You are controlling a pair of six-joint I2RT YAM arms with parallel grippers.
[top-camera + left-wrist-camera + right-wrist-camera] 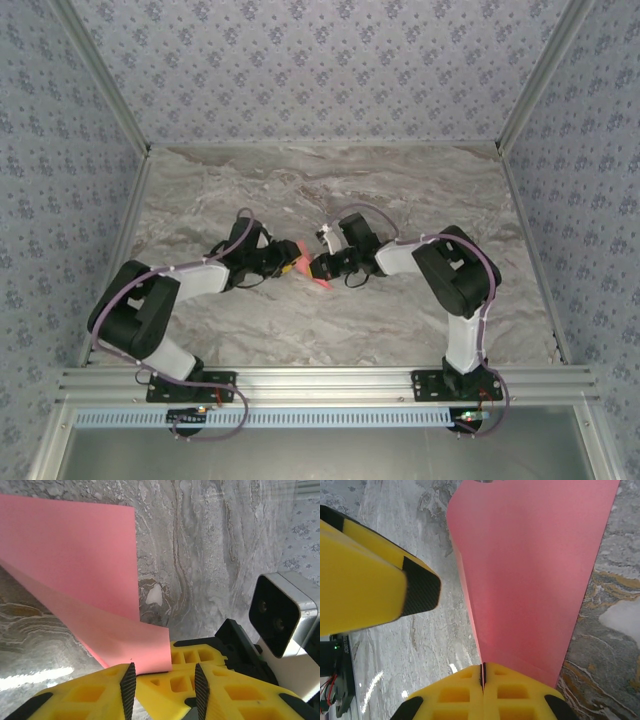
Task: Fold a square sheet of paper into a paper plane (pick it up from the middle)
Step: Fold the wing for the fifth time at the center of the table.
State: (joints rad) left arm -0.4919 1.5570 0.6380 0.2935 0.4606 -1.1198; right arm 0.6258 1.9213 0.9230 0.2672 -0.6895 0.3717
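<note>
The square sheet of paper (530, 580), salmon pink, hangs above the marble table and is bent along a crease into two flaps (75, 565). My right gripper (482, 672) is shut on its lower edge, yellow fingers pressed together. My left gripper (164, 690) stands open. Its black ribbed pads (128, 687) flank the right gripper's yellow fingers (200, 655) and a corner of the sheet, without touching them. From the right wrist, one left finger (370, 590) shows left of the paper. From above, both grippers meet at mid-table around the sheet (298, 252). The paper plane is not finished yet.
The marble tabletop (330, 190) stretches round the two arms, with patterned walls behind and at both sides. An aluminium rail (330, 380) runs along the near edge. The right arm's white wrist camera (285, 615) sits close to my left gripper.
</note>
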